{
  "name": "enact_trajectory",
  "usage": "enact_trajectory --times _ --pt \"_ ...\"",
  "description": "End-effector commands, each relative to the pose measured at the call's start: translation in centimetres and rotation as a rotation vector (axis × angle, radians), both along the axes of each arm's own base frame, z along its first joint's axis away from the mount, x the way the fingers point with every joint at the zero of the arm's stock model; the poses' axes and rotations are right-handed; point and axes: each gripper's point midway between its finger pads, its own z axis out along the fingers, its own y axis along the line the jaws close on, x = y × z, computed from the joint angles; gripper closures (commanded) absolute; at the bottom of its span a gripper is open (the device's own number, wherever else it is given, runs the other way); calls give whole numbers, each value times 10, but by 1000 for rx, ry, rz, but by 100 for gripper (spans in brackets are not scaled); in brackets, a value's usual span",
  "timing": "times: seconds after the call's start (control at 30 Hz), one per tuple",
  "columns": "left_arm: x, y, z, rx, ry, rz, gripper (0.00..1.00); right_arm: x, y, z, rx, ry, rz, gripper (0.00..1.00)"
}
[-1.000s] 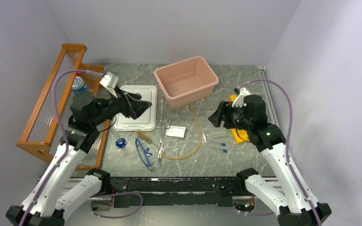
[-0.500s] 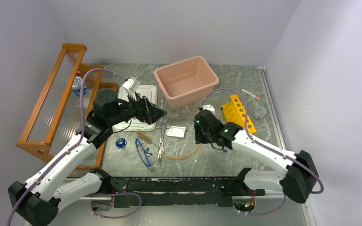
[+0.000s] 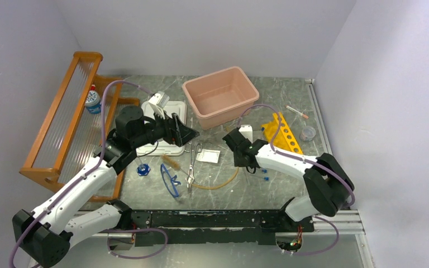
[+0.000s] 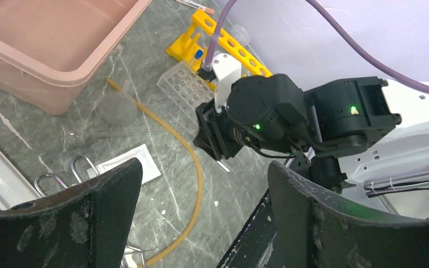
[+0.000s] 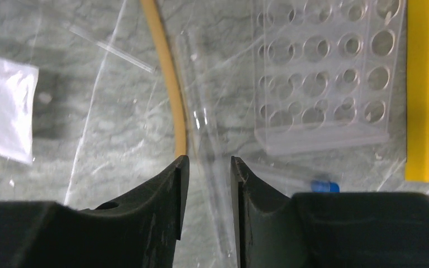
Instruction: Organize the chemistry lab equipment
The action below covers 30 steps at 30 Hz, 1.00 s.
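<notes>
Glasses (image 3: 170,180), scissors (image 3: 191,162), tan tube (image 3: 222,183) and packet (image 3: 208,156) are lying on the tabletop (image 3: 279,92) up front. Right claw (image 5: 208,162) is standing part-spread astride a clear glass tube (image 5: 195,106) beside a clear rack (image 5: 324,84), both plain at the right wrist, lost from above. Left claw (image 3: 191,134) is hanging wide-spread, empty. Pink tub (image 3: 223,117) is showing bare floor; bottle (image 3: 93,99) is sitting on the shelf (image 3: 87,56).

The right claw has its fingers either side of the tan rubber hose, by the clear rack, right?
No: the right wrist view shows the right gripper straddling a clear tube by the clear rack; the tan rubber hose lies just outside its fingers.
</notes>
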Motion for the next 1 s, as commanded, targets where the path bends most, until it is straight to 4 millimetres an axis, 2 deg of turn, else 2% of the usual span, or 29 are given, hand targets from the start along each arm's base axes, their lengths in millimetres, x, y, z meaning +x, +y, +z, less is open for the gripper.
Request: enact_trajectory --times 0.0,0.4,0.53,0.67,0.8,0.97 --pt "5 -3 9 -9 -38 10 14 19 6 -4 17 -27 38 64" --pt "7 -5 14 0 -48 0 14 28 6 -27 4 59 102 71" --pt "3 -9 14 -23 -27 -16 15 30 4 -30 4 64 104 80" --pt "-11 -18 7 -76 27 -71 16 37 10 -2 55 -8 111 84" --pt "-13 -21 0 -75 54 -66 17 40 16 32 124 -86 121 84" --pt "-18 -31 -5 -72 78 -81 17 39 16 51 165 -127 118 84"
